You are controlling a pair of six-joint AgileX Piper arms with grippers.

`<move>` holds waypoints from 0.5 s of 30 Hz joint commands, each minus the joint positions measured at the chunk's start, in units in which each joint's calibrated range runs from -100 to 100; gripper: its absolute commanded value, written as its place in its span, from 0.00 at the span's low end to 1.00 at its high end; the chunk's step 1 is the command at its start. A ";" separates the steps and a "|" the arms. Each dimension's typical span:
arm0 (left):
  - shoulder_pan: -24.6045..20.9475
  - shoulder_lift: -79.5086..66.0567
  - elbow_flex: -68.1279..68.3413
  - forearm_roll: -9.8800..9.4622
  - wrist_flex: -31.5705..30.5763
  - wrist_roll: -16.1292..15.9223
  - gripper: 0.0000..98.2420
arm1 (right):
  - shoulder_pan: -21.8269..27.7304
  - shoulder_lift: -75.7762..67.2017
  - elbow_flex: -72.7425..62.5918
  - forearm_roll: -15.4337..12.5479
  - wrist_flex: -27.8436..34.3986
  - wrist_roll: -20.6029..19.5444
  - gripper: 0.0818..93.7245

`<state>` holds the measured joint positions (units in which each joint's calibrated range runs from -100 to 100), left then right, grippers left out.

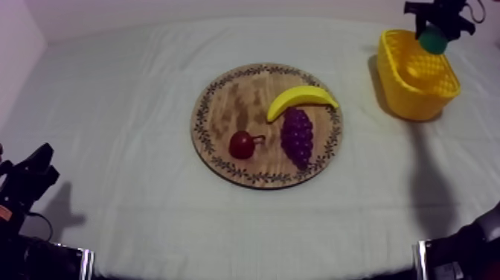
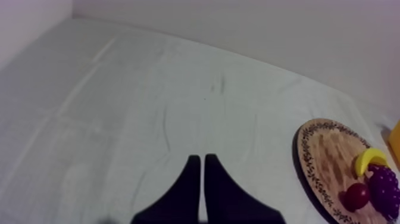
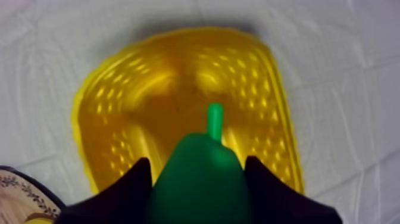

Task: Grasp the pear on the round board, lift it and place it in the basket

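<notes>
Two grippers are shown, one idle and one at work. Nearest, the left gripper [image 2: 202,158] is parked low over the bare cloth [image 2: 149,89], its fingers laid together as a narrow wedge on nothing, presumably so that the work is left to the gripper nearer the yellow basket [image 1: 405,93]. At mid-table the wooden board [image 1: 223,112] is seen carrying the banana [image 1: 301,98], the grapes [image 1: 297,138] and the small red fruit [image 1: 241,144]; no pear lies on it. Farthest, the right gripper [image 3: 198,173] is clamped on the pear [image 3: 199,190], which is held in the air directly over the open yellow basket, a position judged suited to release. The pear is rendered bright green and smooth-skinned, its short stem pointed away from the fingers, toward the basket's inside
</notes>
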<state>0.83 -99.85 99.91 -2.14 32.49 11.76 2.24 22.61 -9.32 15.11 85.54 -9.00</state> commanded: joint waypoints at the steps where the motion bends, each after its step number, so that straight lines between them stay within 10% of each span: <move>1: 0.00 0.02 -0.02 0.01 0.00 -0.01 0.00 | 0.16 1.40 1.89 0.10 -0.92 0.08 0.35; 15: 0.00 0.02 -0.02 0.01 0.00 -0.01 0.00 | 1.62 7.78 4.52 -0.59 -3.79 -1.00 0.73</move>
<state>0.83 -99.85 99.91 -2.14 32.49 11.73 3.88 30.42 -4.59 14.76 81.38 -9.81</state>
